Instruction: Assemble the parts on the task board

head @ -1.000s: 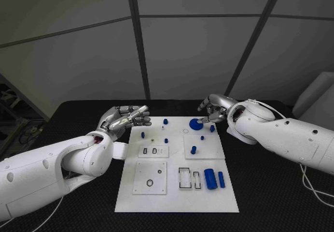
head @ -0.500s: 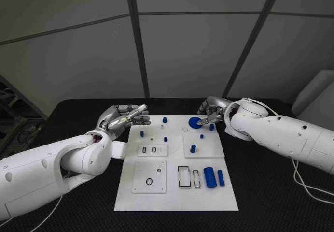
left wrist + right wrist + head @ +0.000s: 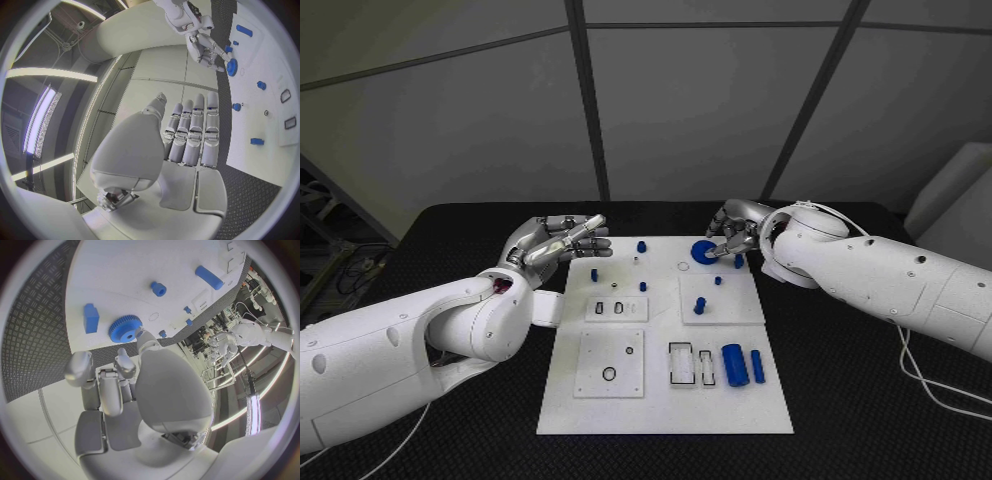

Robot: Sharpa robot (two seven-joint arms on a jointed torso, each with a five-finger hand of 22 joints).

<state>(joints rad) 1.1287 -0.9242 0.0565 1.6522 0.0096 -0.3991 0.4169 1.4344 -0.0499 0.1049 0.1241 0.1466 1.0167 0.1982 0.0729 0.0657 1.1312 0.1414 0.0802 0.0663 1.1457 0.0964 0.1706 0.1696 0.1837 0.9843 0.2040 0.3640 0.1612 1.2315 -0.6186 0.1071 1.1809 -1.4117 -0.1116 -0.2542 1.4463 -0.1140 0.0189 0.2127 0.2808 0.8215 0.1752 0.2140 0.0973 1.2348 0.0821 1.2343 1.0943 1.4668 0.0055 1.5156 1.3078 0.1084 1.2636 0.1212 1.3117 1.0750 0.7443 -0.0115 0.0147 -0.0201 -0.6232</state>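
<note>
The white task board [image 3: 668, 400] lies mid-table with several blue parts standing on it. My right hand [image 3: 733, 232] hovers over the board's far right corner and has a fingertip at a blue gear [image 3: 705, 255] lying there. The right wrist view has the gear [image 3: 125, 329] face-on against a fingertip [image 3: 144, 336], next to a blue block [image 3: 91, 318]. My left hand [image 3: 560, 243] is raised beside the board's far left corner, fingers straight and together, holding nothing. From the left wrist, that hand [image 3: 187, 135] faces the gear [image 3: 232, 66].
A thick blue cylinder [image 3: 734, 366] and a thin blue bar [image 3: 759, 367] lie near the board's right edge, beside rectangular slots [image 3: 684, 367]. Small blue pegs [image 3: 700, 307] stand further back. A black ring [image 3: 609, 376] lies on the near left panel. Black table [image 3: 877, 420] surrounds the board.
My right hand has shifted slightly left and farther over the board's corner where the gear lies. The left hand has stayed where it was.
</note>
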